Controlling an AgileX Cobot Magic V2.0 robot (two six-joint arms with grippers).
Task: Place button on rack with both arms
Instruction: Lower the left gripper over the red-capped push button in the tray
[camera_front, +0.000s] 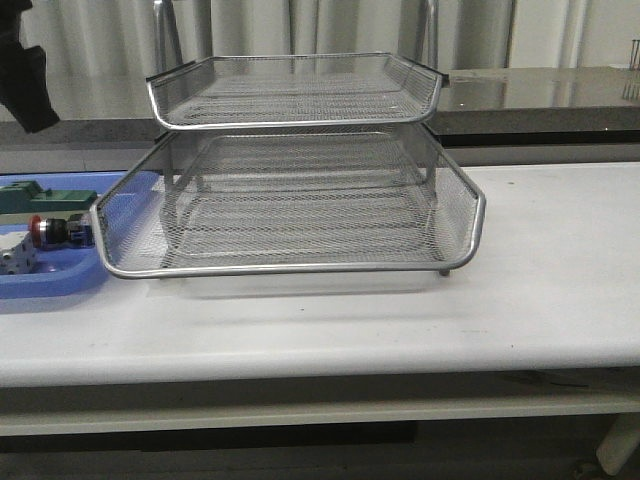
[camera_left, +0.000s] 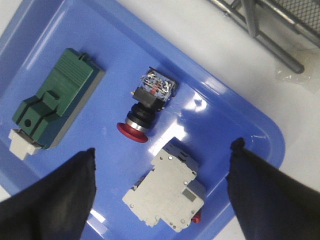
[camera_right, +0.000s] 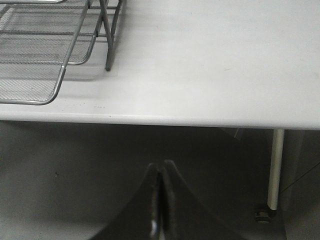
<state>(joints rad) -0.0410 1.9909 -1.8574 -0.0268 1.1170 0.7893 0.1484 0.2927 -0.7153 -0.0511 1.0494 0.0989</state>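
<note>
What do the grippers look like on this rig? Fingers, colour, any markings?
Both are matte black. The left gripper has two broad, angular fingers tapering to points. The right gripper shows two curved black fingers. No markings or cables are visible.

A lab or workshop bench: a plain white table (camera_front: 540, 290) carries a wire-mesh rack (camera_front: 300, 200), with a blue tray (camera_left: 235, 115) of electrical parts beside the rack and pale curtains (camera_front: 500, 30) behind it.

no legible text, labels, brands or numbers on any visible surface
</note>
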